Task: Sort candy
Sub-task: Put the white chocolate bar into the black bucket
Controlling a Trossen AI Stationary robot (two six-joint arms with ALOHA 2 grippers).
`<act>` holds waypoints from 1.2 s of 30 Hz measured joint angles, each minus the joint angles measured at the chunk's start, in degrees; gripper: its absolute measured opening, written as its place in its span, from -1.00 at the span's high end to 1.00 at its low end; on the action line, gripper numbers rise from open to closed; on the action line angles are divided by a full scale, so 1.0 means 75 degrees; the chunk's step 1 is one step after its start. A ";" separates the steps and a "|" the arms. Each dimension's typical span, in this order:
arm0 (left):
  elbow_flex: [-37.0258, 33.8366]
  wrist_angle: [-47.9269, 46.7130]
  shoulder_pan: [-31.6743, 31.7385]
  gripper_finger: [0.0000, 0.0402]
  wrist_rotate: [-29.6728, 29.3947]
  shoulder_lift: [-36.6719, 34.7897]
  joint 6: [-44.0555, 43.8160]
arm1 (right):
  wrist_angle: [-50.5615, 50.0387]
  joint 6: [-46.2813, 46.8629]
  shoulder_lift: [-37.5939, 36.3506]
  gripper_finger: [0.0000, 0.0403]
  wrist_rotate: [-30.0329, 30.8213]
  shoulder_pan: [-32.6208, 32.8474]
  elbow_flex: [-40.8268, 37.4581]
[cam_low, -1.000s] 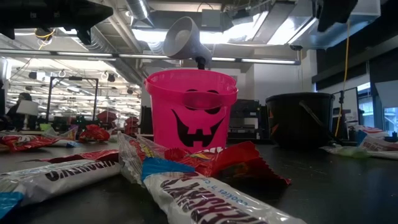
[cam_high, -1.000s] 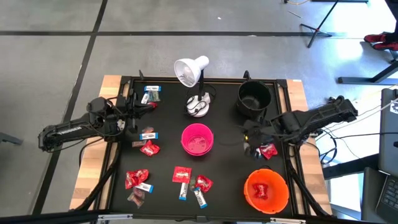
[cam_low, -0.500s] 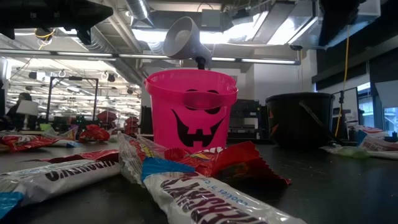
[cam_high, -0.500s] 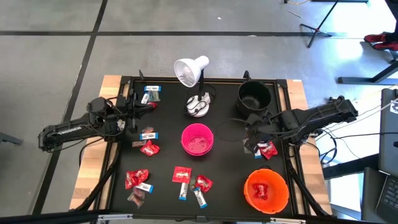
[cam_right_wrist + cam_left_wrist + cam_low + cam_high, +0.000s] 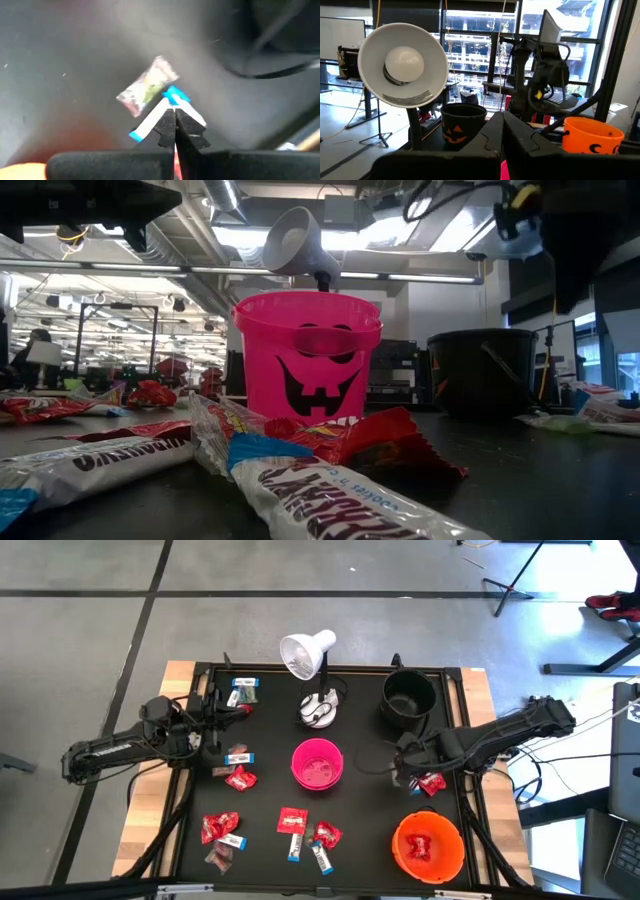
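The right gripper [image 5: 398, 766] is hanging over the black mat [image 5: 365, 830] in the lane between the black bucket [image 5: 409, 696] and the orange bucket [image 5: 428, 846]. Its fingers are closed tip to tip, and in the right wrist view they are empty above a white-and-blue bar [image 5: 167, 112]. A small pale wrapped sweet [image 5: 148, 86] is lying on the mat directly below, and a red packet [image 5: 432, 782] is lying just beside the gripper.

The left gripper [image 5: 232, 712] is waiting near the left edge of the mat with its fingers fully closed and holding nothing. In the left wrist view it is pointing across the table toward the white desk lamp [image 5: 402, 65].

The remaining candy is lying in loose groups:
- Several wrapped pieces [image 5: 241, 688] are sitting at the far left corner.
- A blue-ended bar and a red packet [image 5: 240, 777] are sitting left of the pink bucket [image 5: 317, 763].
- Red packets with a bar and a dark piece [image 5: 220, 830] are sitting near the front left edge.
- Two red packets [image 5: 292, 821] with two slim bars [image 5: 320, 857] are sitting close to the front edge.

Open mat is showing between the pink bucket and the right gripper. In the low view the front candy [image 5: 300, 490] is lying just ahead of the pink bucket.
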 joint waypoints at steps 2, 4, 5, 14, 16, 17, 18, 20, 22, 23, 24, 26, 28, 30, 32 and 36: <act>0.0000 -0.0002 -0.0002 0.99 0.0000 0.0001 0.0000 | 0.0365 -0.0140 0.0003 1.00 -0.0091 -0.0002 -0.0177; 0.0001 0.0000 -0.0001 0.99 0.0000 0.0000 0.0000 | 0.0593 -0.0352 0.0000 1.00 -0.0014 -0.0002 -0.0348; 0.0002 -0.0002 -0.0003 0.99 0.0000 -0.0001 0.0000 | 0.0591 -0.0473 0.0000 1.00 0.0053 -0.0003 -0.0432; 0.0001 0.0000 -0.0002 0.99 -0.0001 0.0001 0.0000 | 0.0315 0.0103 -0.0310 0.85 0.0205 -0.0010 -0.1432; 0.0003 -0.0002 -0.0003 0.99 0.0000 0.0001 0.0000 | 0.0320 0.0389 -0.0790 0.74 0.0376 -0.0010 -0.1674; 0.0000 0.0001 -0.0003 0.99 0.0000 0.0001 0.0000 | 0.0335 0.0523 -0.1099 0.68 0.0487 -0.0010 -0.1799; 0.0000 0.0001 0.0000 0.99 -0.0003 -0.0001 0.0000 | 0.0341 0.0658 -0.1445 0.63 0.0582 -0.0010 -0.1924; 0.0002 -0.0002 -0.0003 0.99 0.0000 0.0001 0.0000 | 0.0330 0.0881 -0.2152 0.53 0.0643 -0.0010 -0.2156; 0.0003 0.0001 0.0000 0.99 -0.0003 0.0000 0.0000 | 0.0341 0.1031 -0.2780 0.45 0.0590 -0.0010 -0.2382; 0.0001 -0.0002 -0.0001 0.99 -0.0001 -0.0001 0.0000 | 0.0416 0.1137 -0.3032 0.41 0.0539 -0.0010 -0.2483; 0.0001 -0.0001 -0.0003 0.99 0.0000 0.0000 0.0000 | 0.0535 0.1227 -0.3227 0.38 0.0471 -0.0010 -0.2587; 0.0000 -0.0001 0.0000 0.99 -0.0003 0.0001 0.0000 | 0.0729 0.1298 -0.3484 0.33 0.0300 -0.0007 -0.2799; 0.0001 -0.0002 -0.0003 0.99 0.0000 0.0000 0.0000 | 0.0883 0.1303 -0.3547 0.30 0.0145 -0.0007 -0.2997; 0.0002 -0.0002 0.0000 0.99 0.0000 -0.0002 0.0000 | 0.1052 0.1305 -0.3537 0.28 0.0117 -0.0007 -0.3184; 0.0001 0.0000 -0.0002 0.99 -0.0001 0.0000 0.0000 | 0.1234 0.1157 -0.3472 0.27 0.0130 -0.0007 -0.3370; 0.0003 0.0001 0.0000 0.99 0.0000 -0.0001 0.0000 | 0.1948 0.0461 -0.3216 0.26 0.0136 -0.0007 -0.3703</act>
